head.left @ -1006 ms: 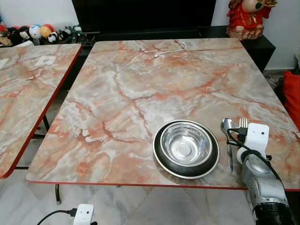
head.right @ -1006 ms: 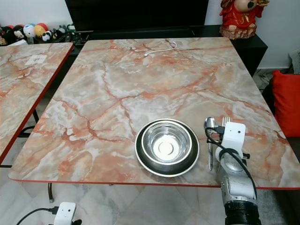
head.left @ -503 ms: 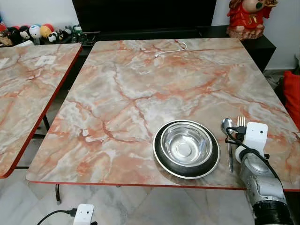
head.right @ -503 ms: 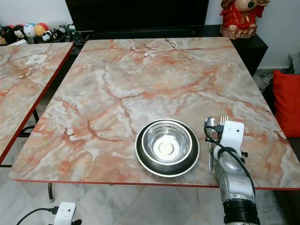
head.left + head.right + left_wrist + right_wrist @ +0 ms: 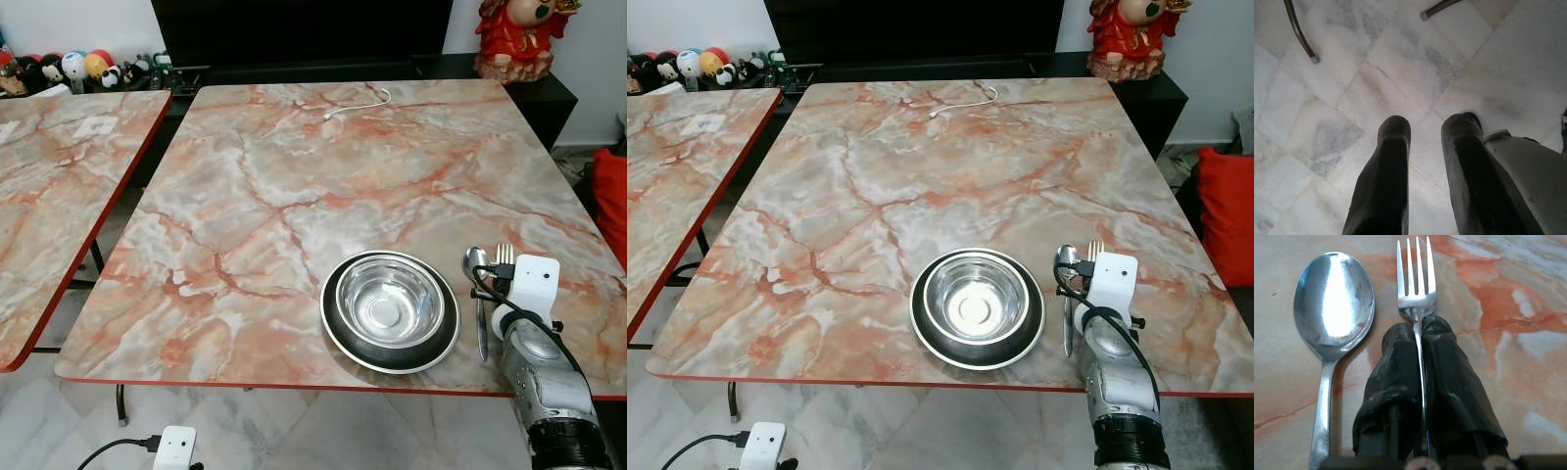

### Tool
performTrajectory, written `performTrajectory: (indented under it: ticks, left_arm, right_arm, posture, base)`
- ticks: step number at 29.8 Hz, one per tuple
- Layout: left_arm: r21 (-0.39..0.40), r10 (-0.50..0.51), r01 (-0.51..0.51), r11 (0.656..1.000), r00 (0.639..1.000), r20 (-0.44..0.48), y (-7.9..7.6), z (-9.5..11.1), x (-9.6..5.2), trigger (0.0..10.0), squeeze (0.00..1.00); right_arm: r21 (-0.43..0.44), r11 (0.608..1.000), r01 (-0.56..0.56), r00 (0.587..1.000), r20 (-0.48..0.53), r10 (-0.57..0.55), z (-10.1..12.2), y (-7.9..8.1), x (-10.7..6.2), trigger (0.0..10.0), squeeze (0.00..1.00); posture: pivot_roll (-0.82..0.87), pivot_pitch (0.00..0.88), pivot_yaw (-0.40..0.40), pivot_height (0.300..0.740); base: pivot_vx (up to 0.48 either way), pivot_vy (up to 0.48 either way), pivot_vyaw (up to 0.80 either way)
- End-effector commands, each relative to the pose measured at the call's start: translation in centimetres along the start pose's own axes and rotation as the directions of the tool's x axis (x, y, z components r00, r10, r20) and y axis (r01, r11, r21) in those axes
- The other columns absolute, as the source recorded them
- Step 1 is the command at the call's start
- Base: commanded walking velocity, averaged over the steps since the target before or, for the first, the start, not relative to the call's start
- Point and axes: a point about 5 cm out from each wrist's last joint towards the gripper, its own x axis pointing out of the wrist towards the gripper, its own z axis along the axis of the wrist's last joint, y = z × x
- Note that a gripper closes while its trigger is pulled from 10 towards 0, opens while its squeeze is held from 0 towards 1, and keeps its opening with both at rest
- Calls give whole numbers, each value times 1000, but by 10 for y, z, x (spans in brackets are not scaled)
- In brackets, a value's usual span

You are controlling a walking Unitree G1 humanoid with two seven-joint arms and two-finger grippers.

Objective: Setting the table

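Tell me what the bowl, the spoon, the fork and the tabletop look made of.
Bowl: polished metal, likely stainless steel, mirror glints inside.
Spoon: same bright metal, reflective.
Fork, clamped in the right claw: shiny metal too.
Tabletop: glossy marble pattern with a thin red edge; possibly printed laminate rather than stone.

I see the bowl (image 5: 390, 303) sitting in a plate (image 5: 338, 333) near the front edge of the desk (image 5: 294, 176), toward its right. Just right of the plate lies the spoon (image 5: 477, 284), and the fork (image 5: 1416, 279) lies just right of the spoon, its handle between my right gripper (image 5: 1420, 338) fingers. A cable (image 5: 355, 106) lies at the desk's far edge. A second desk (image 5: 59, 186) stands to the left.
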Motion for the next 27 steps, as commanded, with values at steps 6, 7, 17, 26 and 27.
performTrajectory:
  ticks: [6,7,17,26,27]
  left_arm:
    - [3,14,-14,1000,1000,-19,6,-4,-1,10000,0]
    - [3,14,-14,1000,1000,-20,6,-4,-1,10000,0]
    - [3,14,-14,1000,1000,-19,5,-4,-1,10000,0]
    - [3,14,-14,1000,1000,-19,5,-4,-1,10000,0]
    - [3,14,-14,1000,1000,-19,5,-4,-1,10000,0]
  right_arm:
    - [5,1000,13,1000,-16,-13,-4,-2,0,10000,208]
    - [4,1000,15,1000,-16,-15,-5,-3,0,10000,220]
    - [-1,1000,17,1000,-23,-17,-6,-2,0,10000,220]
    - [-3,1000,19,999,-30,-19,-7,-3,0,10000,349]
    - [-3,1000,19,999,-30,-19,-7,-3,0,10000,349]
  posture:
    - [-84,108,65,740]
    - [-83,109,64,740]
    - [-83,108,65,740]
    - [-83,107,64,740]
    - [-83,107,64,740]
  base:
    - [0,0,0]
    - [0,0,0]
    - [0,0,0]
    - [0,0,0]
    - [0,0,0]
